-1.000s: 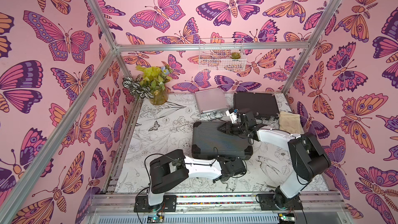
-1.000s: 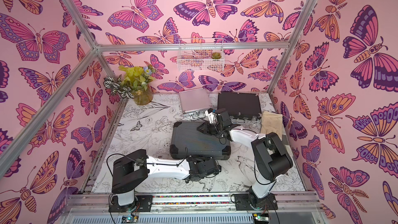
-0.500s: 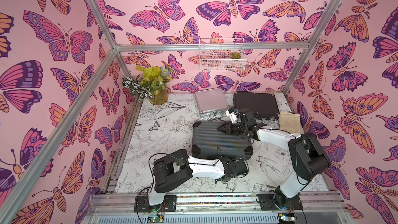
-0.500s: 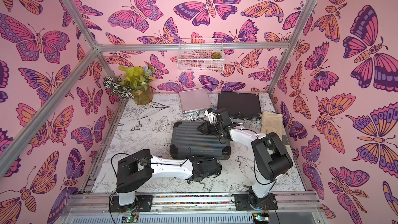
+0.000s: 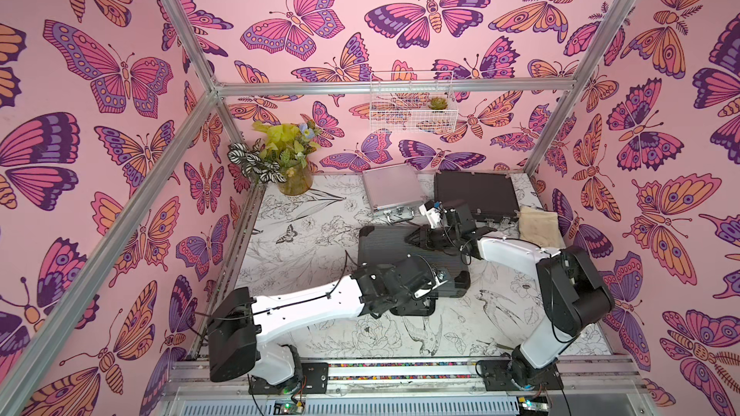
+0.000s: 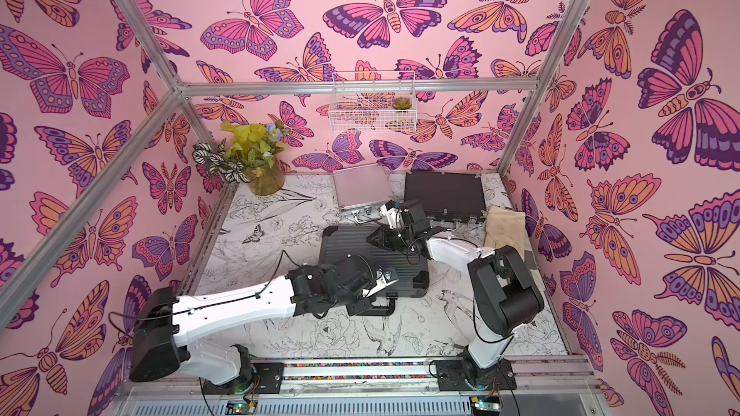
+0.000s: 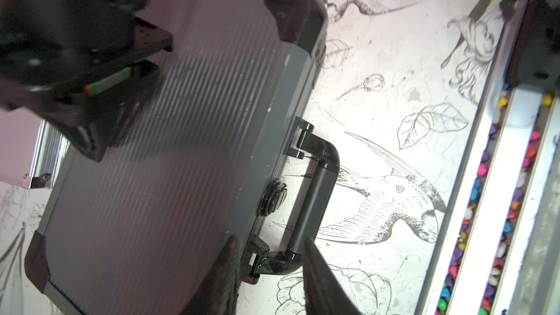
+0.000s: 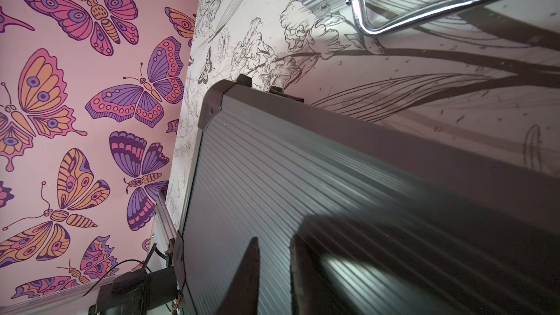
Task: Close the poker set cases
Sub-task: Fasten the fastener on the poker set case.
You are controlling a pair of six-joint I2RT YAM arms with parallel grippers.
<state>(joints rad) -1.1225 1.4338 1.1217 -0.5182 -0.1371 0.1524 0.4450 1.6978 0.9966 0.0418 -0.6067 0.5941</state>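
- Table (image 5: 304, 242): we see all three cases lying flat on it, lids down.
- Grey case (image 5: 384, 246): mid-table, long axis running side to side, handle edge toward our bases, so our left arm is nearer.
- Black case (image 5: 472, 194) and silver case (image 5: 390, 188): by the back wall.
- Right claw (image 8: 274, 239): over the grey lid, fingers narrowly apart, holding nothing.
- Left claw (image 7: 269, 239): fingers apart, raised well above the handle (image 7: 315, 195).
- Latch (image 7: 272, 198): just along that edge from our left claw, which is rising away from it.
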